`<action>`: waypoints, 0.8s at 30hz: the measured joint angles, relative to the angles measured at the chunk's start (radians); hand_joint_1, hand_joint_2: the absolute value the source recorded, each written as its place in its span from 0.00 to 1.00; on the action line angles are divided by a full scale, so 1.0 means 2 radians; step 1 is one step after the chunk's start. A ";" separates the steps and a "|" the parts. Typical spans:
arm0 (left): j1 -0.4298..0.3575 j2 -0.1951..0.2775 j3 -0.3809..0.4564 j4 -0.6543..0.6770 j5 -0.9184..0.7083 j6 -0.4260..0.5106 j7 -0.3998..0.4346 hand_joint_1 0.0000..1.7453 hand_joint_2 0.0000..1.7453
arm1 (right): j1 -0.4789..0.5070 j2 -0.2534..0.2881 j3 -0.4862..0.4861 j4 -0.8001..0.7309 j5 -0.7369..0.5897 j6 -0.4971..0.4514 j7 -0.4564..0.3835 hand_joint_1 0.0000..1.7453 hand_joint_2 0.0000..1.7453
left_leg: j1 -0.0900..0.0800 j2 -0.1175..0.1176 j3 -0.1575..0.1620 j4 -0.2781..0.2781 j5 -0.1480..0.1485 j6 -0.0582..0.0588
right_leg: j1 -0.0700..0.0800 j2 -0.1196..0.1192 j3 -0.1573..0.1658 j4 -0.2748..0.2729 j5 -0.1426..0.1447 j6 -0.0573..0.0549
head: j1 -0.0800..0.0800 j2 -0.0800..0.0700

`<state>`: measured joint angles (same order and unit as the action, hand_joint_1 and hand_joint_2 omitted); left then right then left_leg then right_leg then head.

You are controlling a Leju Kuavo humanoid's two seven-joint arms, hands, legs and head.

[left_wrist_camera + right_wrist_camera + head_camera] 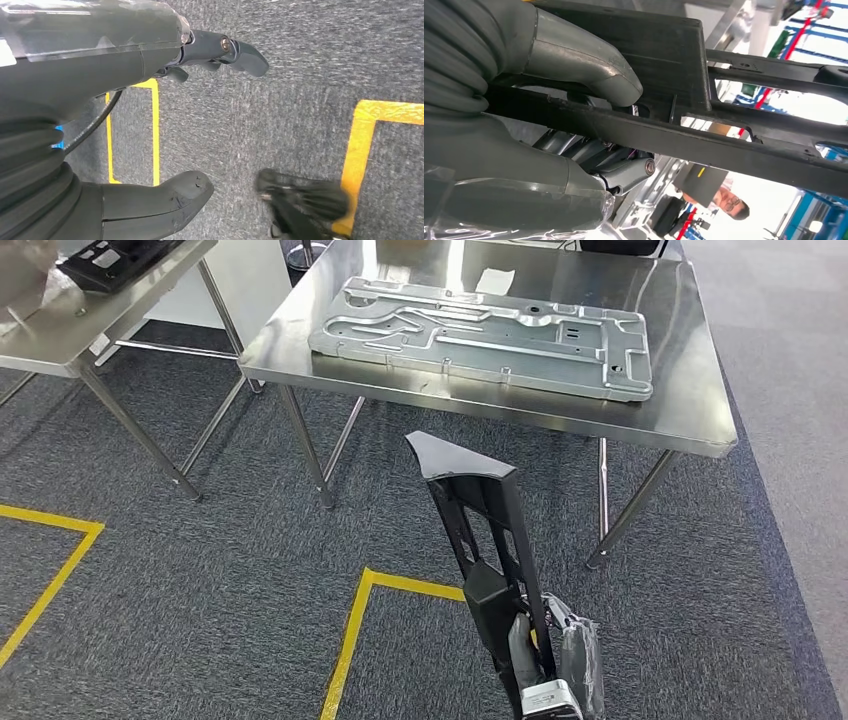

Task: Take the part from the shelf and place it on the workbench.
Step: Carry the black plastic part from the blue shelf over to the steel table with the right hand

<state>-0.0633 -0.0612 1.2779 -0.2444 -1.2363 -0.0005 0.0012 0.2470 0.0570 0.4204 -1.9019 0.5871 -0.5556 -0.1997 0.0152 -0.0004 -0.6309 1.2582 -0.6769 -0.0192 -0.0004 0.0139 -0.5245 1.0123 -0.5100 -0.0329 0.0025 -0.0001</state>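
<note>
Ahead of me the steel worktop (690,410) is carrying a grey panel (480,335), so I am aiming for bare metal. Right robot hand (560,660) is gripping the black part (480,530) upright; left robot hand (100,65) is hanging, fingers apart, holding nothing.

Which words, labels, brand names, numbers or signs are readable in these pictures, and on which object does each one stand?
No text can be read in any view.
The black part in the right robot hand: no lettering visible.
The grey metal plate on the steel workbench: stamped shapes, no words.
The yellow floor lines: plain tape without writing.
The small yellow mark on a dark object in the right wrist view: too blurred to read.
</note>
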 joint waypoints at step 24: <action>-0.005 -0.004 0.001 0.002 0.001 -0.004 0.001 0.00 1.00 | -0.026 0.011 -0.029 -0.022 0.178 -0.068 0.019 1.00 1.00 | -0.002 -0.002 0.101 -0.090 0.060 0.004 | 0.000 -0.004 -0.034 0.008 0.025 0.005 | 0.002 0.000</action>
<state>-0.0740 -0.0686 1.2799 -0.2399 -1.2352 -0.0078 0.0038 0.1956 0.0794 0.3616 -1.9453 0.9441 -0.6925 -0.1621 0.0109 -0.0053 -0.4284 1.0780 -0.5571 -0.0116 -0.0009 0.0060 -0.5920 1.0292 -0.4607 -0.0235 0.0069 0.0000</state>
